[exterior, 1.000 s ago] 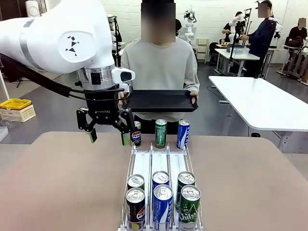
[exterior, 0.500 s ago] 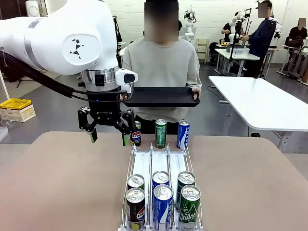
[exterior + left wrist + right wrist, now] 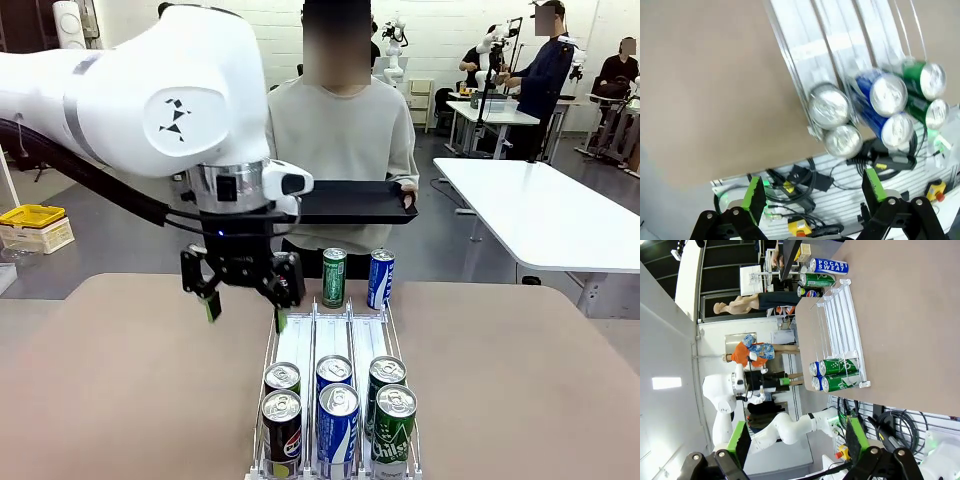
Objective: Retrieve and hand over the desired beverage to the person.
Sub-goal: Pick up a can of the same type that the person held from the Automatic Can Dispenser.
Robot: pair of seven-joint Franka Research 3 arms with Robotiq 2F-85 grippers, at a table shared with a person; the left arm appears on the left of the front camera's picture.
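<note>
My left gripper [image 3: 246, 308] hangs open over the table at the far left corner of the clear can rack [image 3: 300, 345], with nothing between its green pads. In the left wrist view the left gripper [image 3: 814, 192] looks down on two silver-topped cans [image 3: 829, 106], two blue cans [image 3: 885, 95] and two green cans [image 3: 925, 80] at the rack's near end. A green can [image 3: 334, 277] and a blue can [image 3: 380, 279] stand upright beyond the rack. The person [image 3: 340, 130] in a light grey top holds a black tray [image 3: 355, 203] across the table. My right gripper [image 3: 797, 437] stands open and away from the table.
In the front view, the near end of the rack holds dark cola cans [image 3: 282, 430], blue cans [image 3: 338, 428] and green cans [image 3: 395, 425] in three lanes. Bare brown tabletop [image 3: 130, 380] lies on both sides. A white table [image 3: 540, 215] stands at the right beyond.
My left gripper has moved right and down toward the rack, and now covers the dark can that stood at the far left. Its jaws stay open.
</note>
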